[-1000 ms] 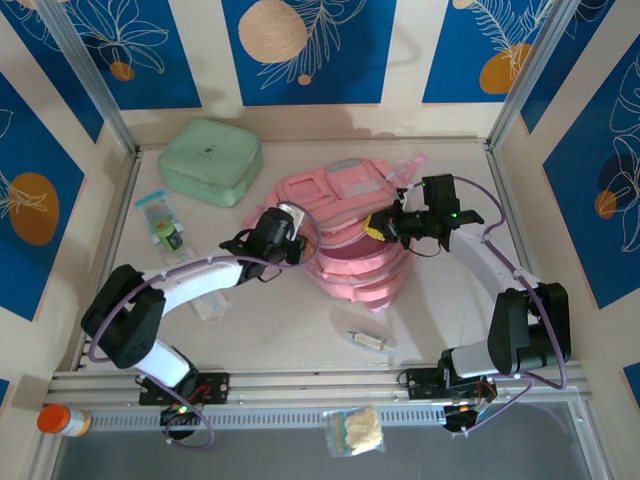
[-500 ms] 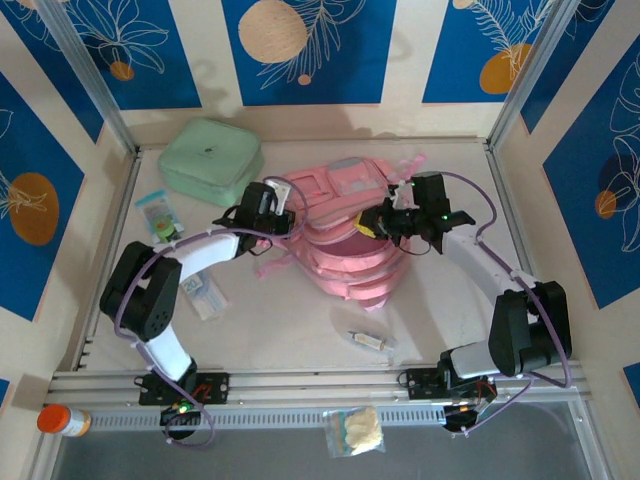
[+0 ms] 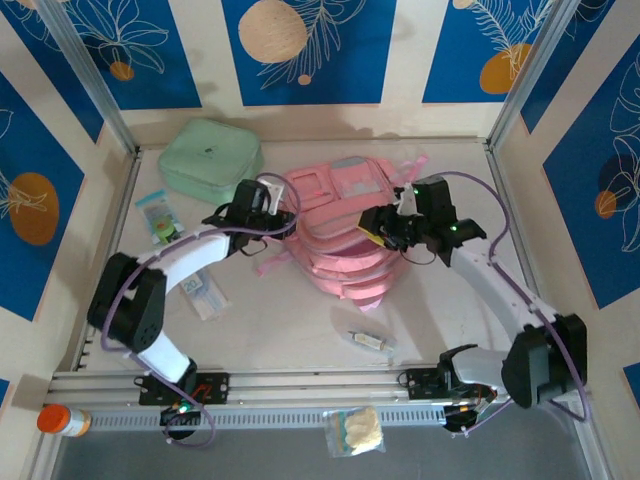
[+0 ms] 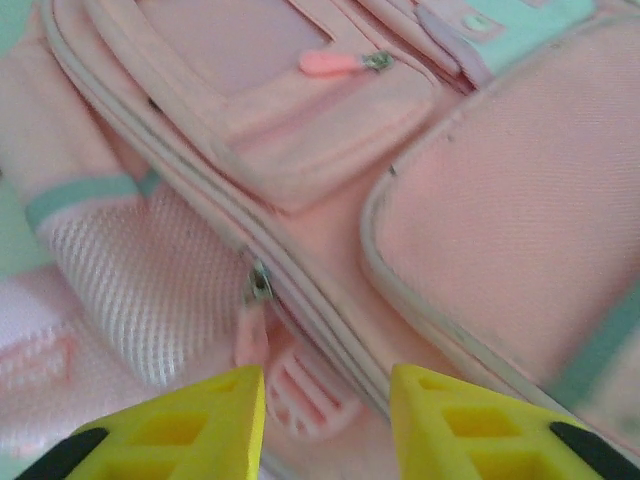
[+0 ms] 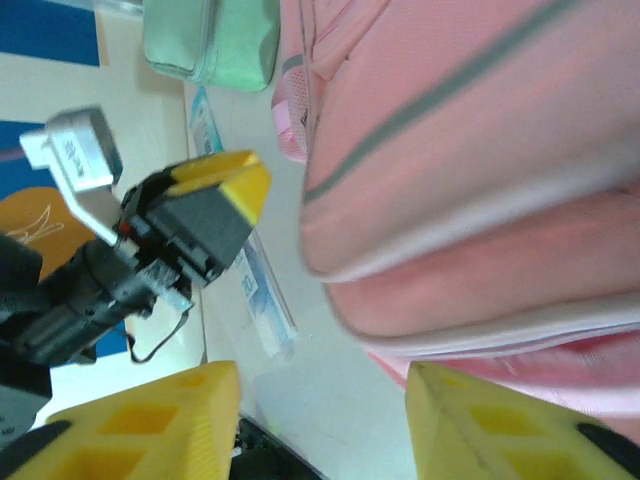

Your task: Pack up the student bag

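1. Your large pink fabric backpack (image 3: 335, 195) lies flat on the desk (image 3: 300, 330), between both grippers.
2. Your left gripper (image 4: 325, 405) hovers above its side zip (image 4: 258, 285), jaws apart, empty.
3. Your right gripper (image 5: 322, 410) sits beside its edge, jaws apart, empty.

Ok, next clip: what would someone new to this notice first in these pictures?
The big pink student bag in the middle of the table draws the eye at once. The left pincer hangs open above a zip pull on the bag's side, and the right pincer stands open by its other edge. A mint-green case lies at the table's far left corner.
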Controlling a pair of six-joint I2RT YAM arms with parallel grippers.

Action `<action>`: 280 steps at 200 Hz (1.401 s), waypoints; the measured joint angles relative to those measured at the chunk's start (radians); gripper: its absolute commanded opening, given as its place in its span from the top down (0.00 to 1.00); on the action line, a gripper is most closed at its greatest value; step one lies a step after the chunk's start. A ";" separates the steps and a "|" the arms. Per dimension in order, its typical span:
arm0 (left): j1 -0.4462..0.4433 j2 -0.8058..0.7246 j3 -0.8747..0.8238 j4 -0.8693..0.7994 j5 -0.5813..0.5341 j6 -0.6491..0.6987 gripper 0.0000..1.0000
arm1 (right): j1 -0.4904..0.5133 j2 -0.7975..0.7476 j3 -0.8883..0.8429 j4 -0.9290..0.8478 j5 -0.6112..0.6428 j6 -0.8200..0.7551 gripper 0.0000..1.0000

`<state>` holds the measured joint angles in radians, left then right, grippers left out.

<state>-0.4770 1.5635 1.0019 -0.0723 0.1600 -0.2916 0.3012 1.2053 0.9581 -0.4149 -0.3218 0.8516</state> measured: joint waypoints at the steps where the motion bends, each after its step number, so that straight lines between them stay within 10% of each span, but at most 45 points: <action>1: 0.000 -0.004 -0.003 -0.002 0.001 0.000 0.57 | 0.000 -0.007 -0.002 -0.005 0.004 0.002 0.44; 87: 0.011 -0.468 -0.237 -0.326 -0.109 -0.204 0.29 | 0.345 -0.098 -0.137 -0.132 0.201 -0.067 0.32; 134: 0.172 -0.606 -0.369 -0.490 -0.281 -0.304 0.08 | 0.540 0.036 -0.138 -0.005 0.294 -0.033 0.31; 186: 0.373 -0.470 -0.440 -0.472 -0.322 -0.320 0.01 | 0.664 0.230 -0.083 0.095 0.351 -0.008 0.30; 280: 0.422 -0.224 -0.376 -0.350 -0.303 -0.286 0.01 | 0.665 0.258 -0.069 0.164 0.371 0.032 0.30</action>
<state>-0.0547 1.3392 0.6258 -0.4221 -0.1425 -0.5774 0.9661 1.4635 0.8890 -0.2512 0.0494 0.8833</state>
